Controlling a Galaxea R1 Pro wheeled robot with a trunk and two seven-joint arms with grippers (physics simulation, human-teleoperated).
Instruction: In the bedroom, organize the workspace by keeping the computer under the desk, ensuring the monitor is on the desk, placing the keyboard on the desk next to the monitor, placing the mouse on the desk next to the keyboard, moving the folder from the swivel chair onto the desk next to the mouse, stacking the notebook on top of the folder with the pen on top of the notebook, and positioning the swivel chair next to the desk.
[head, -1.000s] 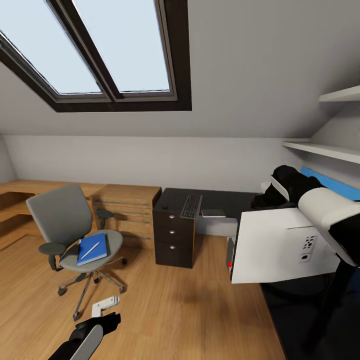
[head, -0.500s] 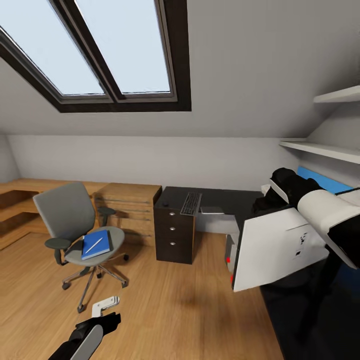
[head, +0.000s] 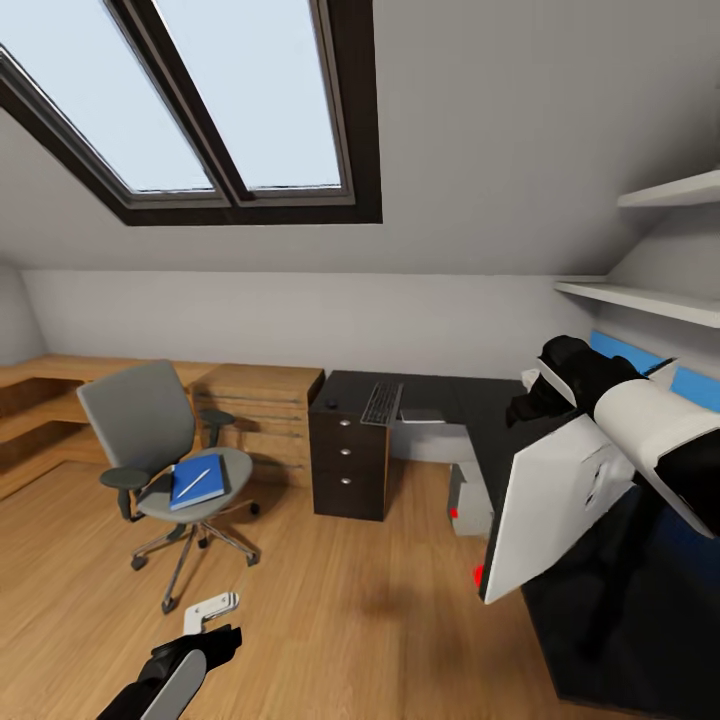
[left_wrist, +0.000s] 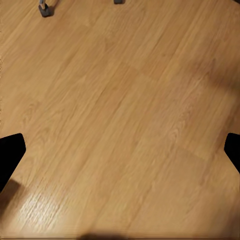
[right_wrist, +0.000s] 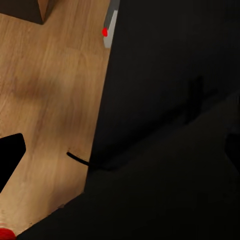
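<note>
My right gripper (head: 541, 398) is open and empty; the white-backed monitor (head: 552, 505) is by the desk at the right, tilted, with a red light at its lower corner; its dark face covers much of the right wrist view (right_wrist: 170, 125). The dark desk (head: 455, 400) stands ahead with the keyboard (head: 382, 403) and a small dark mouse (head: 331, 404) on it. The grey computer (head: 468, 500) sits on the floor beneath it. The grey swivel chair (head: 150, 425) at the left carries a blue folder (head: 196, 483) with a pen (head: 192, 480) on top. My left gripper (head: 212, 610) hangs open over the floor.
A dark drawer unit (head: 350, 465) forms the desk's left end, beside a wooden cabinet (head: 262, 410) and a wooden bench (head: 40, 400). A flat pale item (head: 425, 416) lies on the desk. White shelves (head: 650, 295) run along the right wall. Wooden floor (left_wrist: 125, 100) spreads in front.
The view has shifted, so chair and desk sit further right and smaller. The monitor has turned more edge-on and tilted lower beside my right gripper. The left arm has kept still.
</note>
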